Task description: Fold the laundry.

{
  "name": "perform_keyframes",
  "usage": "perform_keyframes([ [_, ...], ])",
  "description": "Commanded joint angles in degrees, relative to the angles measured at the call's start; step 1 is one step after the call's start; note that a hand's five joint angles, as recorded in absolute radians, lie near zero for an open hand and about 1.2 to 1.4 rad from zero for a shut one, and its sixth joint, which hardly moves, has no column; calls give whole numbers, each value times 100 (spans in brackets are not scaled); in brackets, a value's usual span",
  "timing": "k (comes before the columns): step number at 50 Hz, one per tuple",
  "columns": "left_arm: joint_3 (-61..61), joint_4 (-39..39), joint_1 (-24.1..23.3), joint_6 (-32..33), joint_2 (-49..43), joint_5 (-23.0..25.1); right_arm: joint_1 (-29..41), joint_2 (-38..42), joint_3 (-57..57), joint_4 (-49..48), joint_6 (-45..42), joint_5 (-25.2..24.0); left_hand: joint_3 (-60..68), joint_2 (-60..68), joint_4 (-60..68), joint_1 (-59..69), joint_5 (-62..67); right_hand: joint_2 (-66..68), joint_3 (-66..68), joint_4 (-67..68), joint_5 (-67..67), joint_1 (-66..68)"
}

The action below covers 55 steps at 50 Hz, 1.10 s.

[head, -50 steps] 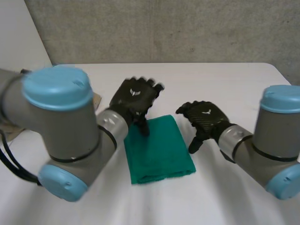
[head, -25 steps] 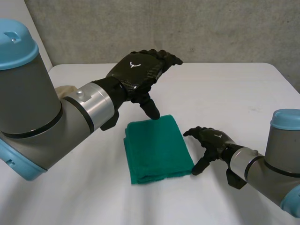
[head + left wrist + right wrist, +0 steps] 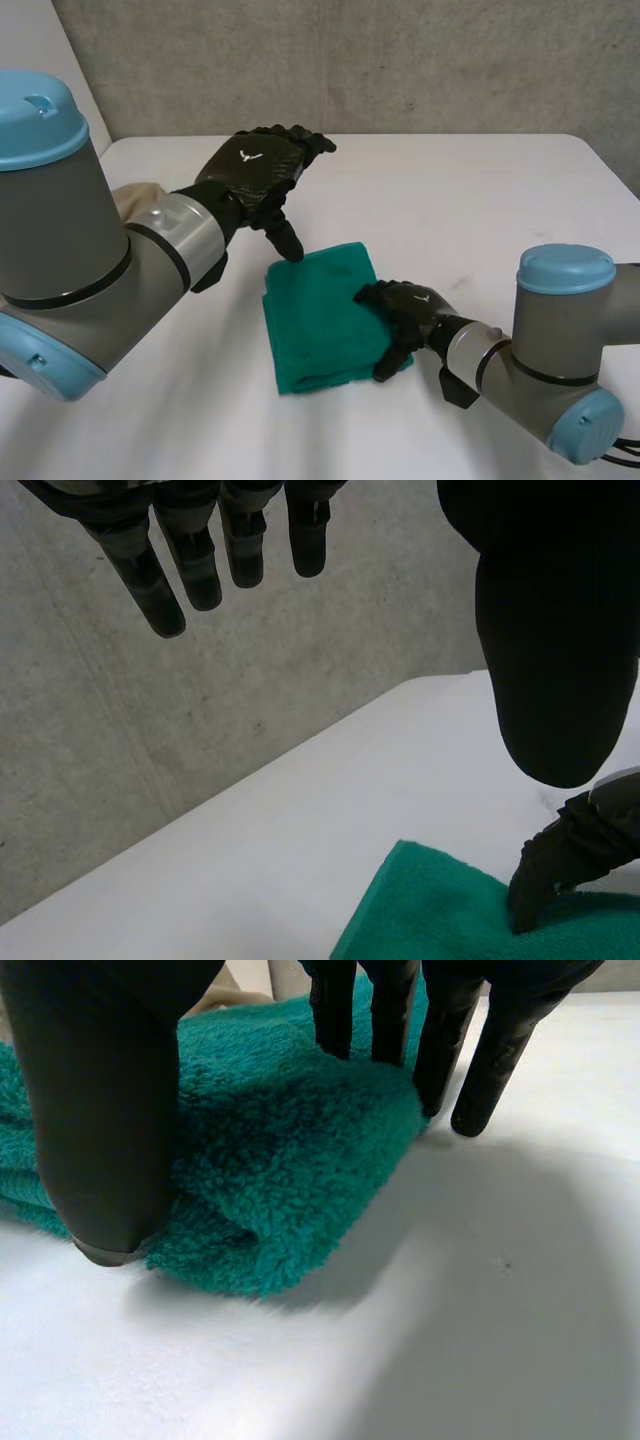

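I judge the towel (image 3: 325, 315) folded; right hand (image 3: 405, 305) presses relaxed fingers on its 3 o'clock edge; left hand (image 3: 255, 170) hovers wide-open, empty, at 11.

We see two stout arms built of grey tubes, the left arm (image 3: 70, 260) and the right arm (image 3: 560, 345), with each joint closed by a rounded light-blue cap (image 3: 35, 115). A band of brushed silver metal (image 3: 185, 235) rings each wrist. The left hand (image 3: 255, 170) and the right hand (image 3: 405, 305) are black with a faint woven sheen, and each bears a small white winged mark (image 3: 247, 155) on its back. Up close we find the fingers (image 3: 200, 570) slim with rounded tips, and the thumb (image 3: 555, 660) far broader and smooth.
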Motion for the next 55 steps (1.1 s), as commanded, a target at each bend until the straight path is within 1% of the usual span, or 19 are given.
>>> perform_keyframes([
  [1, -76, 3, 8, -5, -6, 8, 88, 123, -142, -140, -3, 218, 26, 58, 62, 121, -71, 2182, 2211, 2242, 2301, 2508],
  [4, -85, 3, 8, -5, -6, 8, 88, 159, -213, -194, -21, 332, 10, 41, 46, 105, -88, 3364, 3392, 3423, 3482, 3690],
  [5, -85, 3, 8, -5, -6, 8, 88, 194, -300, -194, -64, 368, 9, 41, 46, 105, -88, 4267, 4295, 4327, 4385, 4593],
  [8, -85, 3, 8, -5, -6, 8, 88, 273, -432, -185, -91, 394, 9, 41, 46, 105, -88, 5879, 5908, 5939, 5998, 6205],
  [15, -102, 11, 17, 4, -6, 8, 35, 624, -1363, -159, -433, 359, 9, 41, 46, 105, -88, 5885, 5913, 5945, 6003, 6211],
  [18, -111, 11, 17, 4, -6, 8, -26, 905, -2031, 43, -679, 342, 9, 41, 45, 104, -88, 5885, 5913, 5945, 6003, 6211],
  [23, -102, 20, 17, 4, -6, 8, -562, 1616, -3304, 737, -1101, 280, -7, 24, 29, 88, -105, 5885, 5913, 5945, 6003, 6211],
  [24, -102, 29, 17, 4, -6, 8, -728, 1896, -3820, 964, -1198, 324, -7, 24, 29, 88, -105, 5885, 5913, 5945, 6003, 6211],
  [27, -85, 38, 26, 4, -15, 8, -975, 2372, -4675, 1299, -1313, 350, -7, 24, 29, 88, -105, 5885, 5913, 5945, 6003, 6211],
  [28, -85, 38, 26, 4, -15, 8, -1167, 2687, -5313, 1527, -1365, 394, -7, 24, 29, 88, -105, 5885, 5913, 5945, 6003, 6211],
  [31, -85, 47, 26, -5, -32, -1, -1502, 3145, -6301, 1836, -1374, 456, 9, 41, 46, 105, -88, 5885, 5913, 5945, 6003, 6211],
  [32, -85, 47, 26, 4, -50, -1, -1781, 3478, -7000, 2054, -1374, 525, 9, 41, 46, 105, -88, 5885, 5913, 5945, 6003, 6211],
  [33, -85, 47, 26, -5, -67, -10, -1906, 3646, -7355, 2169, -1383, 587, 9, 41, 46, 105, -88, 5885, 5913, 5945, 6003, 6211],
  [35, -85, 47, 35, -5, -85, -19, -2152, 3963, -8067, 2354, -1392, 727, 9, 41, 46, 105, -88, 5885, 5913, 5945, 6003, 6211],
  [36, -85, 47, 35, -5, -94, -19, -2345, 4234, -8697, 2460, -1409, 815, 9, 41, 46, 105, -88, 5885, 5913, 5945, 6003, 6211],
  [38, -85, 47, 35, -5, -111, -27, -2522, 4429, -9167, 2443, -1410, 877, 9, 41, 46, 105, -88, 5885, 5913, 5945, 6003, 6211],
  [43, -50, 47, 35, -14, -217, -36, -2961, 4553, -9091, 1891, -1619, 843, 9, 41, 46, 105, -88, 5885, 5913, 5945, 6003, 6211],
  [48, -32, 55, 35, -14, -304, -45, -3304, 4667, -9099, 1732, -2191, 922, 26, 58, 62, 121, -71, 5885, 5913, 5945, 6003, 6211],
  [55, -6, 55, 26, -14, -384, -45, -3673, 4764, -9125, 1380, -2403, 860, 26, 58, 62, 121, -71, 5885, 5913, 5945, 6003, 6211],
])
